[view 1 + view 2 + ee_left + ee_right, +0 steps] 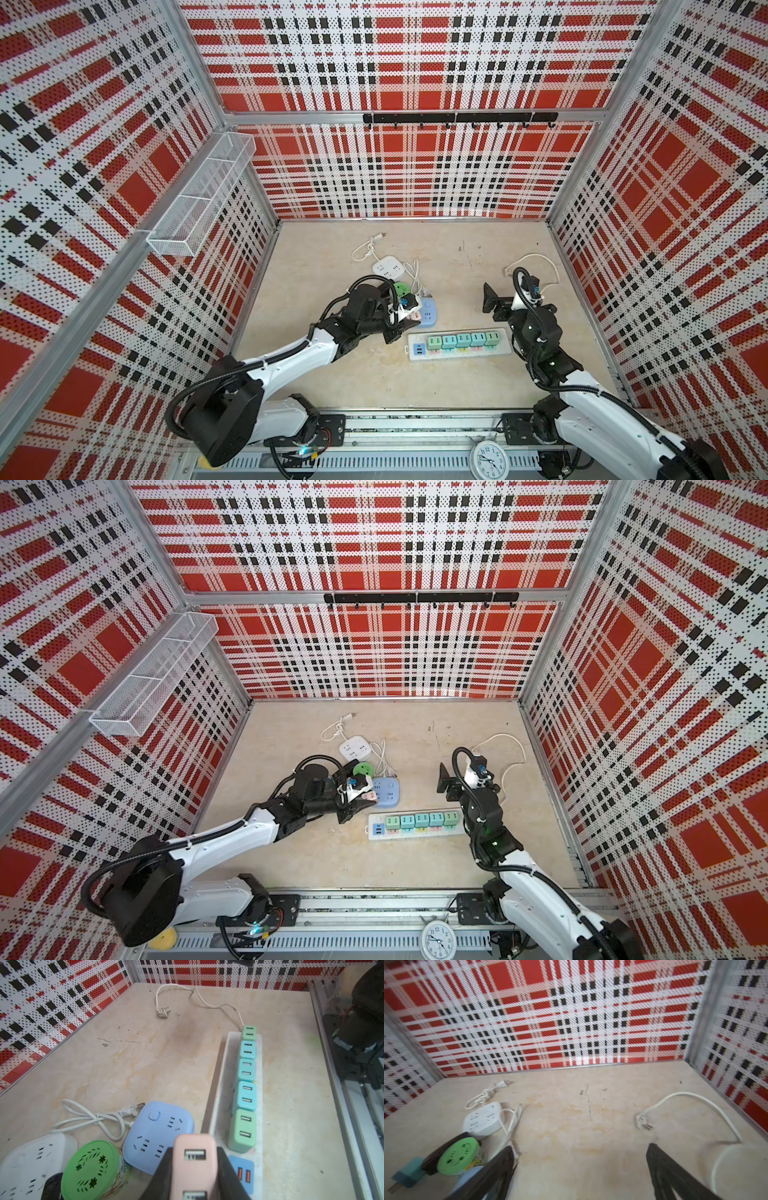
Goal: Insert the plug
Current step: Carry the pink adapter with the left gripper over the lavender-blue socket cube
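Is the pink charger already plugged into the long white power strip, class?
No: the pink charger is clamped in the left gripper, not seated in the white power strip.

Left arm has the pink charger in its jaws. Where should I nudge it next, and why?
Probably shift the left gripper slightly toward the blue socket block and line the pink charger over its free sockets. The long strip looks full: five chargers fill its row, while the blue block has nothing plugged in.
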`<state>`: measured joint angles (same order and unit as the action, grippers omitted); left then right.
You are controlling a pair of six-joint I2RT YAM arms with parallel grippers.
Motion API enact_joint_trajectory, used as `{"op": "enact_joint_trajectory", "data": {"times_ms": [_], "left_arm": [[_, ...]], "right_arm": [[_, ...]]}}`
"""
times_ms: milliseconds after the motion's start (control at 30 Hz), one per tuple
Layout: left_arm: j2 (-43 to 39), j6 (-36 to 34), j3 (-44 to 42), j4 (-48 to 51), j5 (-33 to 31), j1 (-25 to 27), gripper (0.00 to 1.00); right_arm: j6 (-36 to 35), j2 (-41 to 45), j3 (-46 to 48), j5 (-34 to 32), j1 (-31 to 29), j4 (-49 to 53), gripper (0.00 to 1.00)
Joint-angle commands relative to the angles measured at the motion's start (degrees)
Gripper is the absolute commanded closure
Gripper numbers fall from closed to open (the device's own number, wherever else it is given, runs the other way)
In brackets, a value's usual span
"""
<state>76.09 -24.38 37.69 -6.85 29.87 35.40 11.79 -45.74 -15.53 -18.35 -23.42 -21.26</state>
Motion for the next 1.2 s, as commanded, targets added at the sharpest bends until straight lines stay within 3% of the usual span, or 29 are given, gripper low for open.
{"op": "enact_joint_trajectory", "data": {"times_ms": [0, 233, 567, 967, 1167], "left_arm": [[4.03, -2.44, 4.62, -3.10, 8.75, -1.93, 1.00], [11.01, -3.93, 8.96, -2.66, 10.32, -2.00, 1.00], [18.09, -6.13, 13.95, 0.35, 9.26, -1.65, 1.00], [25.37, -6.65, 17.09, 0.83, 8.01, -1.17, 1.00], [28.20, -6.71, 18.51, 0.80, 7.42, -0.68, 1.00]], "right_arm": [[3.43, -1.04, 1.97, -0.41, 1.78, -0.21, 0.00], [3.63, -9.10, 0.38, -1.24, 2.31, -3.78, 0.00], [3.98, -12.40, 0.25, 0.14, 2.33, -6.26, 0.00], [5.00, -8.12, 2.35, 0.84, 2.37, -4.70, 0.00], [4.99, -9.96, 1.44, 1.08, 2.37, -4.65, 0.00]]}}
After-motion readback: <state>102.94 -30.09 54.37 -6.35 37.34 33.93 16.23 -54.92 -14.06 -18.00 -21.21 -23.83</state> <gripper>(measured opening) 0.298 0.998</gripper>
